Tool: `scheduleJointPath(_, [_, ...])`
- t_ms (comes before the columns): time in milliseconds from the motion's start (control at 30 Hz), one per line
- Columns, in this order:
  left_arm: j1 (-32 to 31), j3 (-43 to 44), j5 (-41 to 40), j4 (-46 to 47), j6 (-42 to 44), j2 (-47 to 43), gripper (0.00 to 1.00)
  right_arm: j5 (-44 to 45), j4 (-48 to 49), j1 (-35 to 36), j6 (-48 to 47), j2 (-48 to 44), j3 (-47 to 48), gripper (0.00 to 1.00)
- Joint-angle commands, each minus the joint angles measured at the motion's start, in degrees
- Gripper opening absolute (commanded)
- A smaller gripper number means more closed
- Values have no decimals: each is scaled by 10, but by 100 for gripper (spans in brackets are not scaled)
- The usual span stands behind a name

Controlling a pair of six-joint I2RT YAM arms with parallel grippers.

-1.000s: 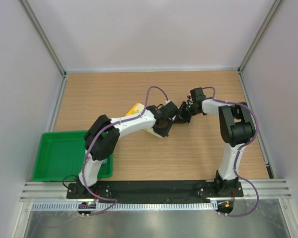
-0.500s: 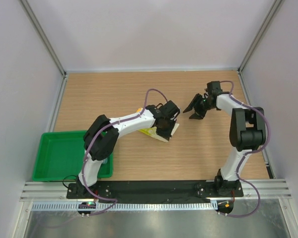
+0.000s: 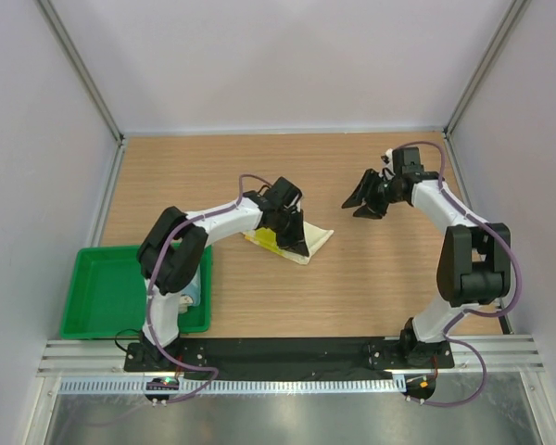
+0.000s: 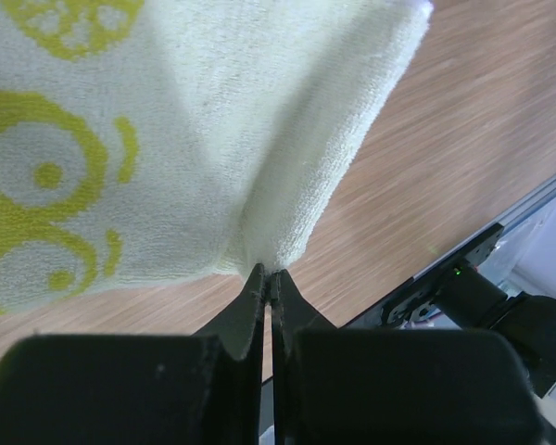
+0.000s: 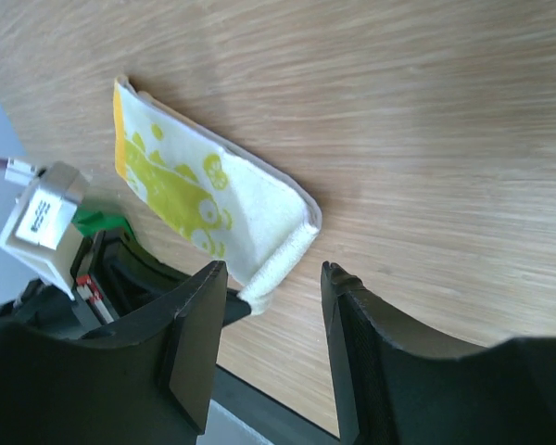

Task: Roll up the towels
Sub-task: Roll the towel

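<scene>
The yellow-cream towel (image 3: 301, 241) lies folded on the table middle; it fills the left wrist view (image 4: 167, 139) and shows in the right wrist view (image 5: 204, 204). My left gripper (image 3: 296, 243) is shut on the towel's near corner, seen at the fingertips (image 4: 256, 276). My right gripper (image 3: 361, 199) is open and empty above bare wood, to the right of the towel, jaws wide apart (image 5: 273, 278). A bit of the light blue towel (image 3: 189, 293) peeks out in the green tray, mostly hidden by the left arm.
A green plastic tray (image 3: 107, 292) sits at the near left. White walls with metal posts enclose the wooden table (image 3: 380, 278). A black base rail (image 3: 287, 350) runs along the near edge.
My left gripper has held the towel's corner about where it was. My right gripper let go of the towel, opened and pulled away to the right and back.
</scene>
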Motion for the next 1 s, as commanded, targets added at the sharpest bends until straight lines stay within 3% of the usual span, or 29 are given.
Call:
scheduleJointPath(0, [12,-15,49,42,-43,-33,0,-23,3,16,-15,-22,-10,52])
scheduleJointPath(167, [34,-37,47,38,-72,-35,1,-48,48,47,-6,-36,-36,49])
scheduleJointPath(300, [48,-52,45,38,-93,-39,0,-98,103,54,19,-45,-63,40])
scheduleJointPath(733, [84,-107,24,30,-139,-56,0,-136,155,89,22,-57,-76,36])
scheduleJointPath(967, [112,-147,21,40,-158,-50,0,-161,248,120,32,-38,-119,29])
